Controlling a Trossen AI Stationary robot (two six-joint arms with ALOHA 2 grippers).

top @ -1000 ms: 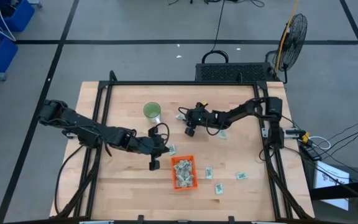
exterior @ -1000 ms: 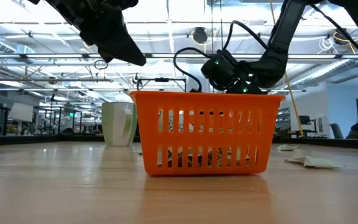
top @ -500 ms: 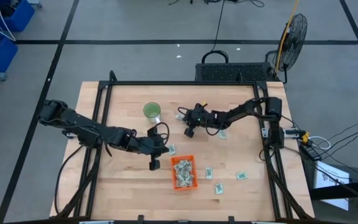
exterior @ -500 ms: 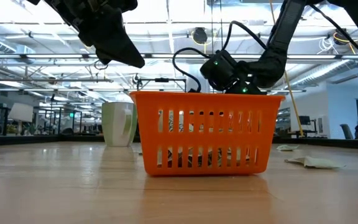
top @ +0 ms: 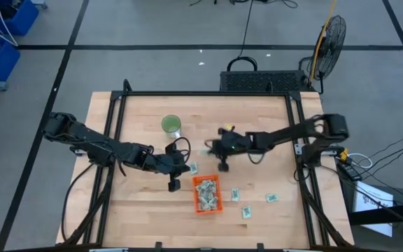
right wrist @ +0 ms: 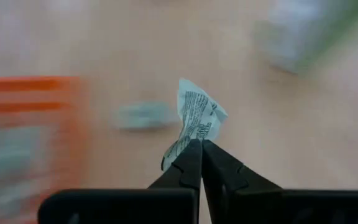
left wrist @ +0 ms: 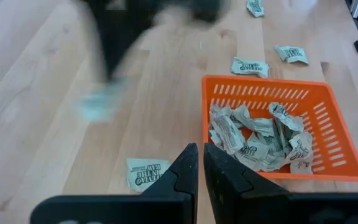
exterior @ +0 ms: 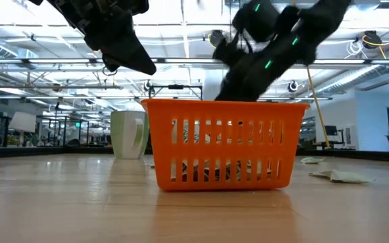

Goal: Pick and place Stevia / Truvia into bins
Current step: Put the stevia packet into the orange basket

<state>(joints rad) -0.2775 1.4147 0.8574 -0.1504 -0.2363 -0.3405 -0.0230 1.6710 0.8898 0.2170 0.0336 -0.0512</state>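
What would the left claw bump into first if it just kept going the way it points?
Probably the loose packet lying on the wooden table just past the left claw, beside the orange basket. The claw's height above the table is hard to judge, so it might pass over it.

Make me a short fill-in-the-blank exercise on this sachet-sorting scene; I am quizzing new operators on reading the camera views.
1. The right tool is shut on a single ____.
2. The tray that holds the collected sachets is coloured ____.
3. The left tool is shut and holds ____.
4. In the high view, the cup stands on the table on the ____ arm's side.

Missing words: sachet; orange; nothing; left
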